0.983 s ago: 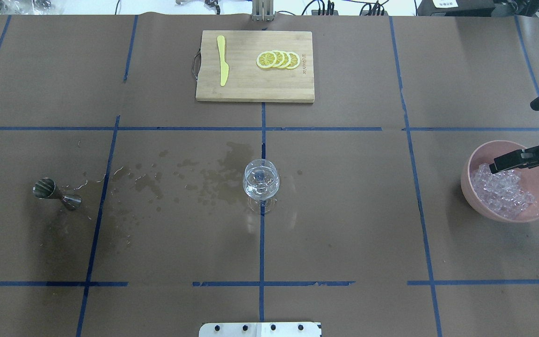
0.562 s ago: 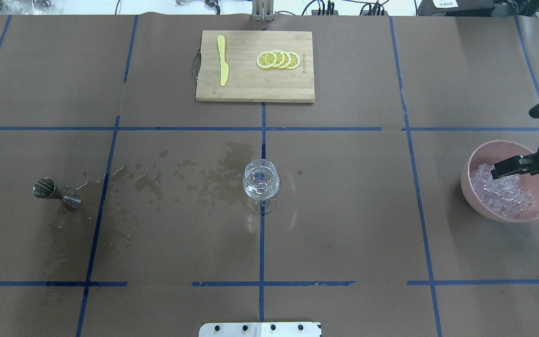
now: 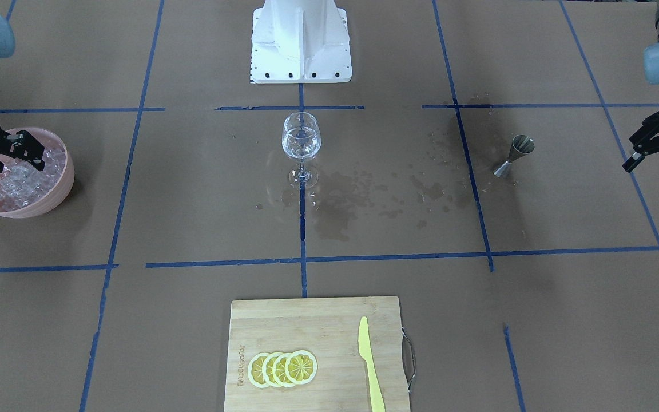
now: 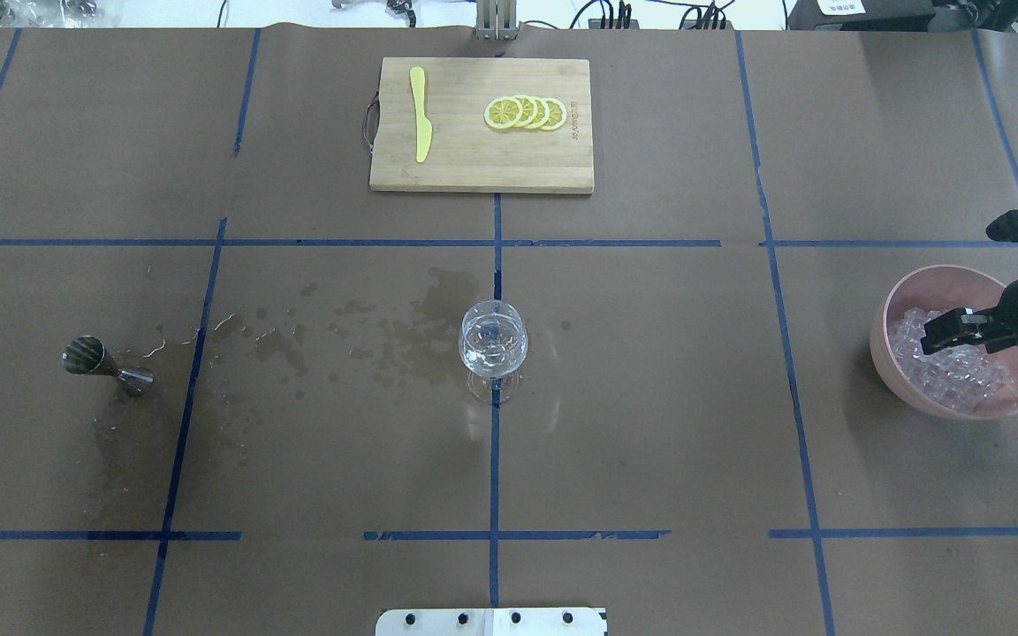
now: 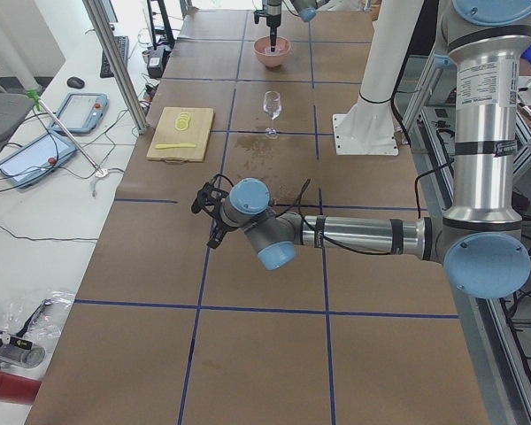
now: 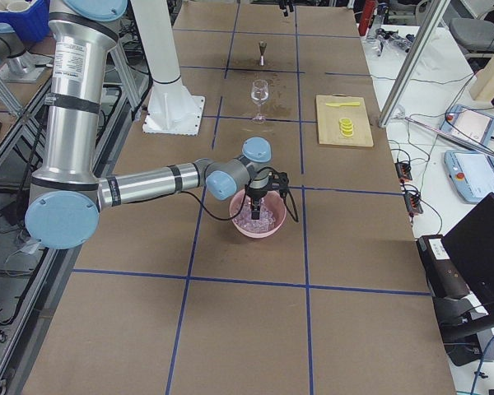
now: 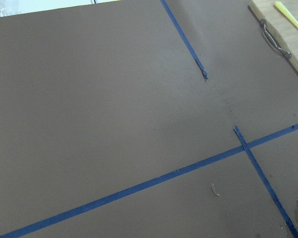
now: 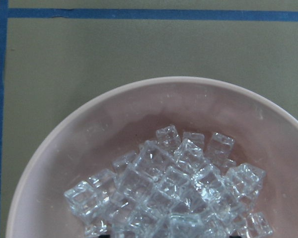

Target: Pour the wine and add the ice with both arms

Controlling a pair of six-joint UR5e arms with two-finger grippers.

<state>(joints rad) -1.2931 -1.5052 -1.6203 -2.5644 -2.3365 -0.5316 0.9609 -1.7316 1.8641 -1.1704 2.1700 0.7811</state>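
Observation:
A wine glass stands at the table's centre with a little clear wine in its bowl. A pink bowl at the robot's right holds a heap of clear ice cubes. My right gripper is open and hangs point-down inside the bowl, just above the ice. My left gripper is open and empty, off to the far left beyond a steel jigger.
A wooden cutting board at the far side carries lemon slices and a yellow knife. Dark wet stains spread between the jigger and the glass. The white pedestal stands at the robot's edge.
My right gripper has moved lower and nearer the robot, deeper into the bowl over the ice. My left gripper has slid out past the overhead view's left edge.

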